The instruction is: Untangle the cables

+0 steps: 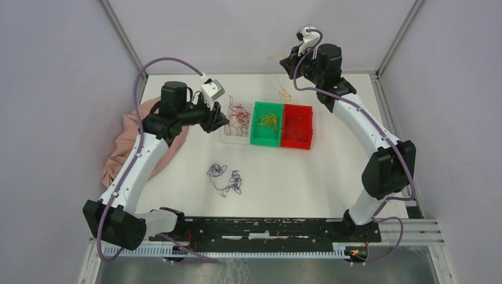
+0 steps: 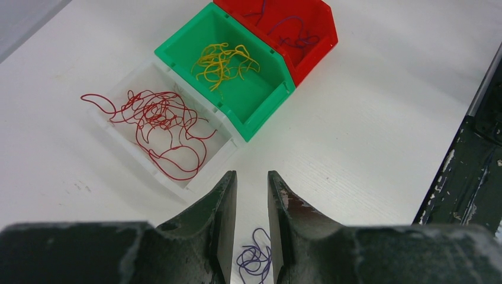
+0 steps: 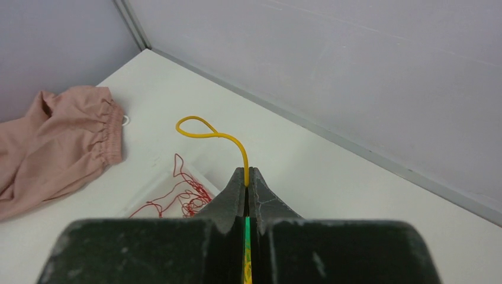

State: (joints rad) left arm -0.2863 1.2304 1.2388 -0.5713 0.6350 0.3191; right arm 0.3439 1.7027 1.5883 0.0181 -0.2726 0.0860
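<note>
Left claw (image 1: 220, 121), top view: set at the end of an arm bent at the elbow, reaching forward and turned rightward, just beside the left edge of the clear bin (image 1: 227, 137). Right claw (image 1: 287, 61), same view: arm stretched far toward the back of the desk (image 1: 343, 171) and raised, wrist turned leftward; one yellow cable (image 1: 283, 89) hangs from it down to a curl near the rear of the desk. Three bins stand in a row, touching: clear, green bin (image 1: 266, 141), red bin (image 1: 298, 145). Purple cables (image 1: 226, 178) lie loose on the desk in front of the bins, well apart from both claws. A pink cloth (image 1: 118, 155) lies at the left edge, partly under the left arm. Left wrist view: fingers (image 2: 222, 207) a narrow gap apart, gripping nothing, held above the desk; a small purple tangle shows below, between them. Red cables (image 2: 160, 121) fill the clear bin, one loop trailing over its wall; yellow cables (image 2: 225, 62) lie in the green bin; purple strands (image 2: 290, 36) lie in the red bin. Right wrist view: jaws pressed together, pinching the yellow cable, whose free end rises from the tips and arcs left into a small loop; red cables, clear bin and pink cloth lie below to the left.
</note>
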